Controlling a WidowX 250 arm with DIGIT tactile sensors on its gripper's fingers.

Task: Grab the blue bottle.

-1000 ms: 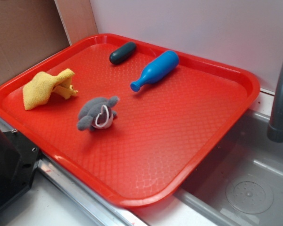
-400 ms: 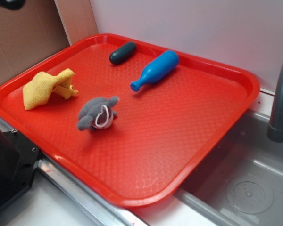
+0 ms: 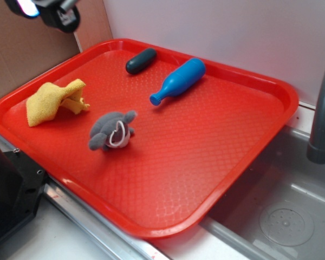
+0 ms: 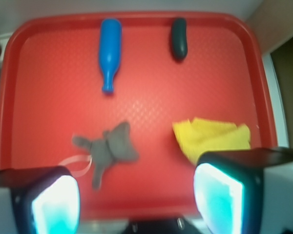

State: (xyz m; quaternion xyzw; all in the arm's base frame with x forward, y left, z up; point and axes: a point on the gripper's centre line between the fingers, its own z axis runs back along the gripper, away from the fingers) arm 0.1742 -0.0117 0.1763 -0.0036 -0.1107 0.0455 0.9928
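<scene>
My gripper [image 4: 136, 195] is high above the near-left part of the red tray [image 3: 271, 86], fingers [image 4: 224, 195] spread apart and empty, probably so I can see the whole layout before going down. Blue bottle [image 3: 179, 80] lies on its side near the tray's far rim, neck pointing inward, beside the dark green capsule [image 3: 141, 60]. Also in the tray: a yellow cloth [image 3: 54, 100] and a grey plush toy [image 3: 112, 131], both well apart from the bottle

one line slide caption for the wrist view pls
Open tool high above a red plastic tray holding a bright blue plastic bottle lying flat.
</scene>
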